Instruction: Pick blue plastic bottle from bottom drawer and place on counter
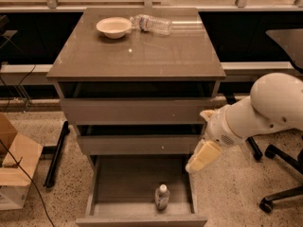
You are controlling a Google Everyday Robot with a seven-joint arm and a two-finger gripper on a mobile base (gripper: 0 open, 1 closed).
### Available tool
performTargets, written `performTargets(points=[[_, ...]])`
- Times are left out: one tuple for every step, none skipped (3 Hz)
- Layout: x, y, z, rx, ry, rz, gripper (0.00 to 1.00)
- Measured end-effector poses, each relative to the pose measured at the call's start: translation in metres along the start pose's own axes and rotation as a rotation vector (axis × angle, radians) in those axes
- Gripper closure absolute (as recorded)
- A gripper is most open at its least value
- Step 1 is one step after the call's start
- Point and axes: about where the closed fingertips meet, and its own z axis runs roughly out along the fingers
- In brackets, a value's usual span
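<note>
The bottom drawer [118,183] is pulled out, its box open to view. The blue plastic bottle [162,196] stands upright inside it near the front, white cap up. My gripper [201,157] hangs at the right of the cabinet, level with the front of the middle drawer, above and to the right of the bottle and apart from it. It holds nothing that I can see. The counter [142,53] is the glossy grey-brown top slab.
A white bowl [113,27] and a clear water bottle [151,24] lying on its side sit at the back of the counter. A cardboard box [14,169] stands at the left, an office chair base [284,193] at the right. Cables run along the left floor.
</note>
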Motion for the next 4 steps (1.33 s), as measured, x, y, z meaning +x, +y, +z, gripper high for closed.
performTargets(points=[[0.025, 0.003, 0.038, -0.043, 0.010, 0.041, 0.00], [0.057, 0.006, 0.080, -0.080, 0.005, 0.072, 0.00], [0.097, 0.013, 0.143, -0.134, -0.014, 0.128, 0.00], [0.097, 0.013, 0.143, -0.134, -0.014, 0.128, 0.00]])
